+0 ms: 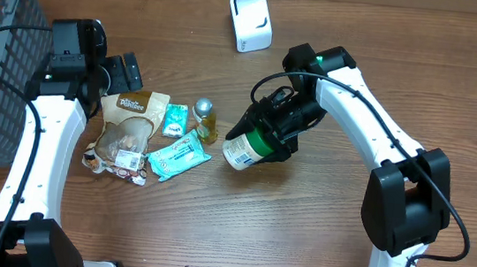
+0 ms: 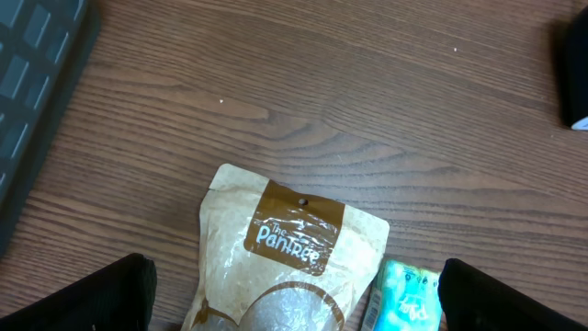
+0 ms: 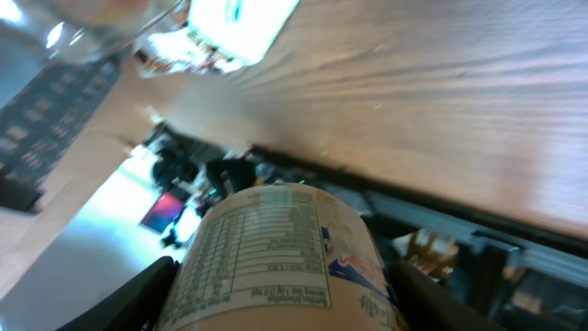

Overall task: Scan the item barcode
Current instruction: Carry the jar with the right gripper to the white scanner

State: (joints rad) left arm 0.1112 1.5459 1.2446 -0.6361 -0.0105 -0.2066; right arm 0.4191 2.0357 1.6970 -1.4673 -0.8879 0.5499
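Cream-white plastic with a green band: the jar (image 1: 246,148) is clamped between the right pincer's (image 1: 267,136) half-spread fingers (image 3: 138,296). It is tilted, its base jutting out past the fingertips, and the nutrition table on its label faces the wrist camera. The left pincer (image 1: 123,75) gapes fully released and holds nothing. A brown Pantree pouch (image 2: 285,248) lies on the bench (image 2: 367,92) just below it.
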